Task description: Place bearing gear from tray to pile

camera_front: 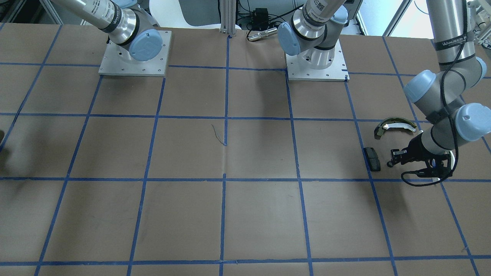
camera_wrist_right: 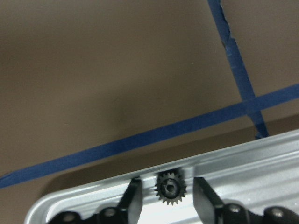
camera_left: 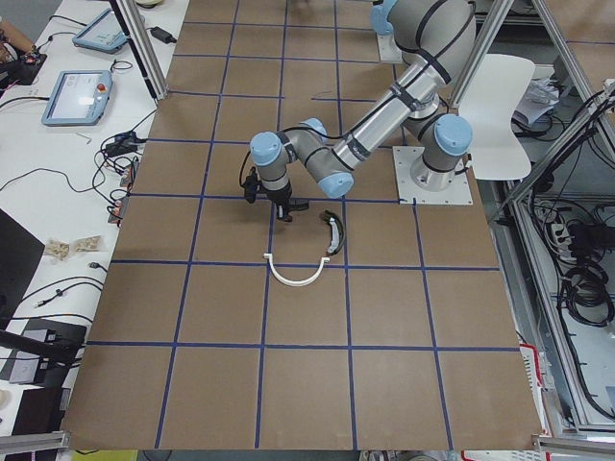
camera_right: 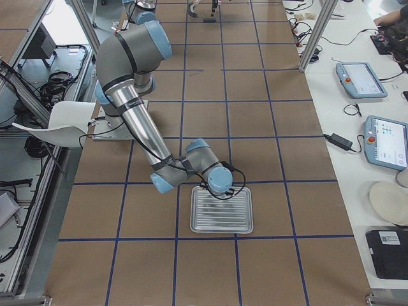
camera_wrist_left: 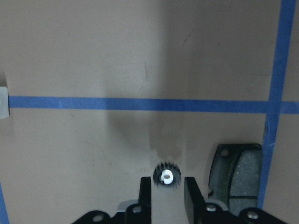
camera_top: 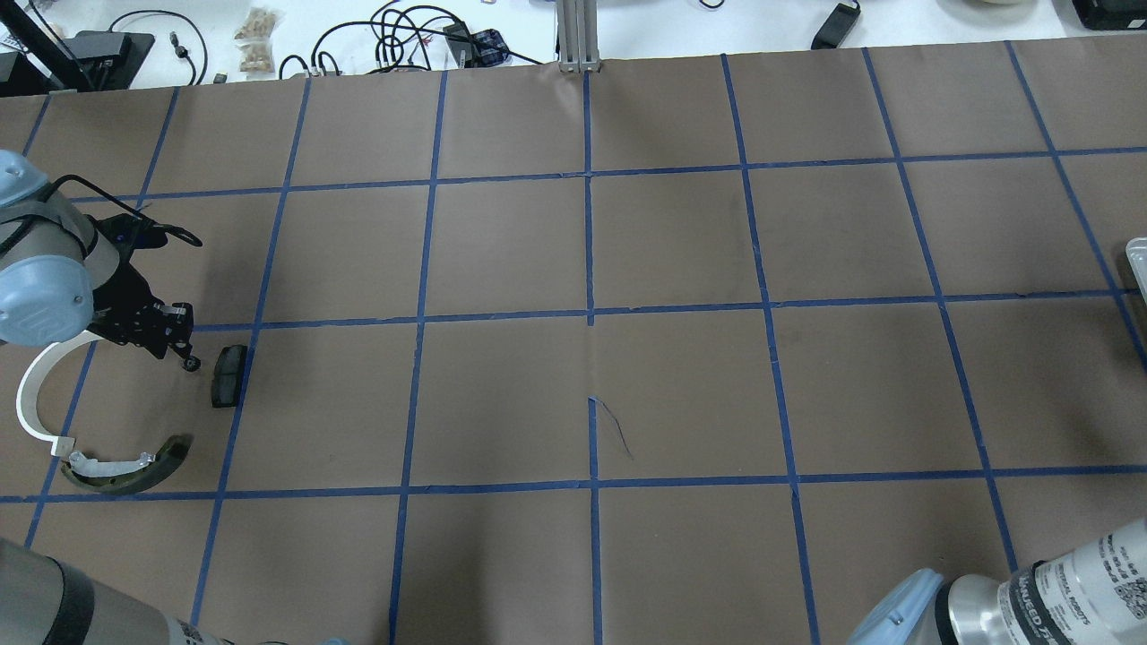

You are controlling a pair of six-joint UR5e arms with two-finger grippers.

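The pile lies at the table's left end: a white half-ring [camera_top: 31, 394], an olive-and-white brake shoe [camera_top: 125, 466] and a black pad [camera_top: 228, 374]. My left gripper [camera_wrist_left: 166, 186] hangs low beside the pad [camera_wrist_left: 238, 172]. Its fingertips are letting go of a small black bearing gear [camera_wrist_left: 166, 176] with a white hub. A ribbed metal tray [camera_right: 223, 210] sits at the table's right end. My right gripper [camera_wrist_right: 167, 196] is open over the tray's rim [camera_wrist_right: 261, 158]. Its fingers stand either side of a second black gear [camera_wrist_right: 170, 188] without touching it.
Brown paper with a blue tape grid [camera_top: 590, 313] covers the table. The two arm bases [camera_front: 134, 57] stand on metal plates at the robot's edge. Cables and tablets lie on the side bench [camera_right: 370, 102], off the work surface.
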